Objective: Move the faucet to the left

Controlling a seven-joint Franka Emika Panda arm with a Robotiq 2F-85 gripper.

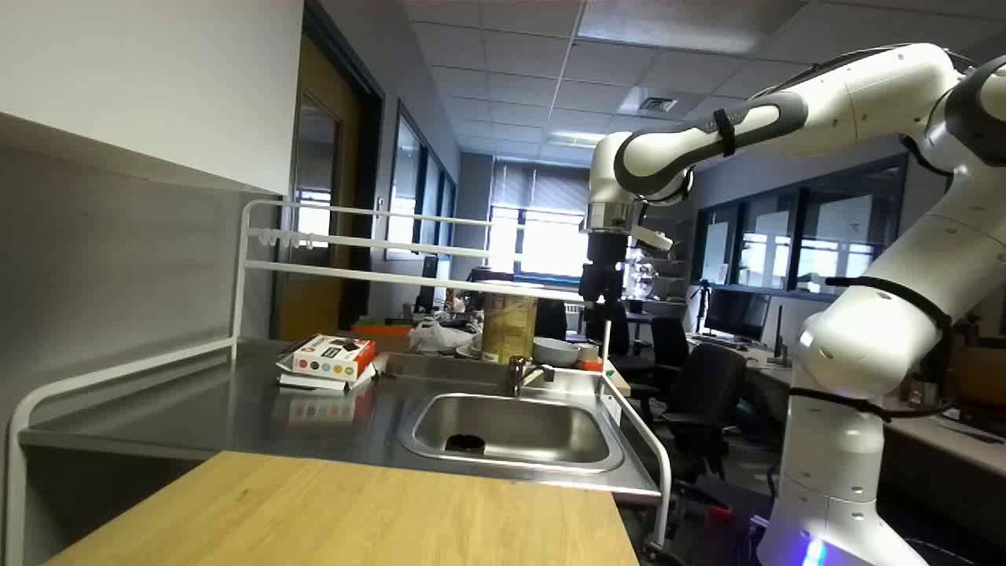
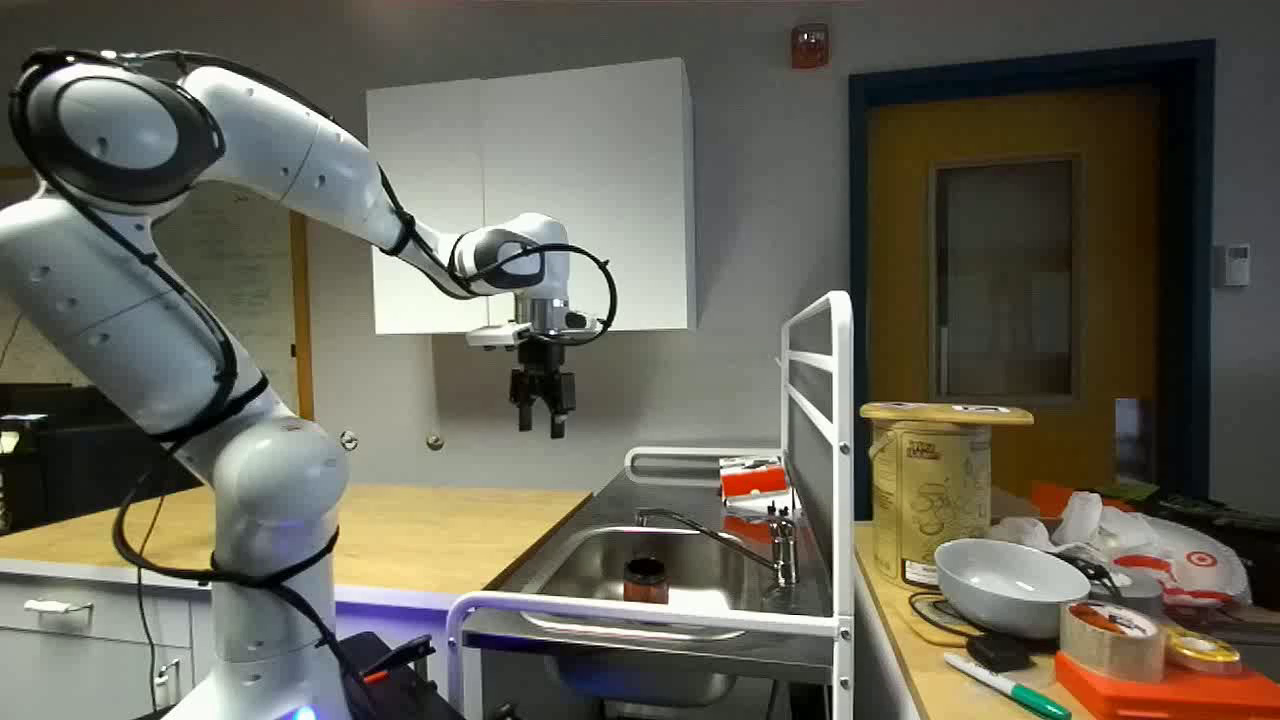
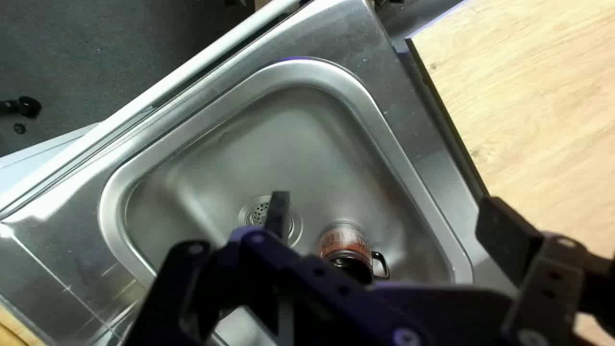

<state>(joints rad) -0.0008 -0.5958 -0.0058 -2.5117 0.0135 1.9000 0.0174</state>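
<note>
The faucet is a slim grey metal tap at the back edge of the steel sink. In an exterior view its upright body stands by the white rack, and its long thin spout reaches out over the basin. I cannot make out the faucet in the wrist view; the gripper covers much of the lower part there. My gripper is open and empty, pointing down, high above the sink and apart from the faucet. It also shows in an exterior view and in the wrist view, over the basin.
A dark mug with an orange band stands in the basin near the drain. White tube rails border the counter. A red-and-white box lies on the counter. A wooden tabletop adjoins the sink. A yellow container stands behind the rack.
</note>
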